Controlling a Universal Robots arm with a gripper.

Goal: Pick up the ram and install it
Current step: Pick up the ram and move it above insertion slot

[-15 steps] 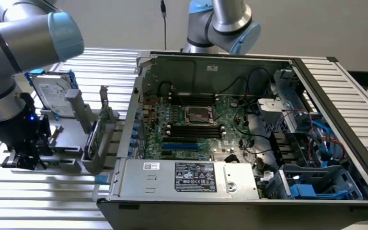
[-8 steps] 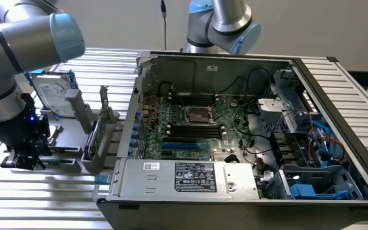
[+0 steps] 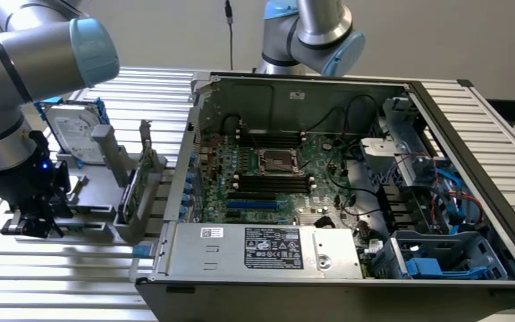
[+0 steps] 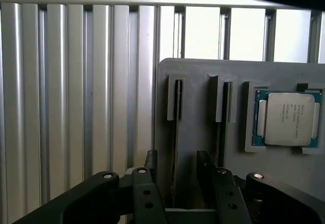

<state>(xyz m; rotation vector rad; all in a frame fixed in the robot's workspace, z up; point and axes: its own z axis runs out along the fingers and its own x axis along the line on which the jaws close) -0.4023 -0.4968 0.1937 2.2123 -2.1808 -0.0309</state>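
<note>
Presently the gripper (image 3: 32,227) hangs low over a grey holder (image 4: 198,82) that lies on the slatted metal table (image 4: 76,107), and its jaws are released and stand wide, with nothing grasped. In the wrist view the two dark fingers (image 4: 151,165) reach down on both sides of a narrow slot in the holder. The ram (image 4: 175,132) stands in this slot on its long edge, so it shows as a thin line running from between the fingers and out beyond their tips. The stick lies close to the middle of the gap, and a little free space shows on each side, so neither finger touches it. Just outside one finger there is a second slot (image 4: 223,122) with a dark strip inside; what it holds I cannot tell. Further to that same side, a processor chip (image 4: 287,118) with a silver cover rests flat in a square recess of the holder. In the exterior view the open computer case (image 3: 472,134) lies well apart from the gripper, past the holder, and the black memory slots (image 3: 271,182) on its motherboard (image 3: 329,157) are far from the fingers.
</note>
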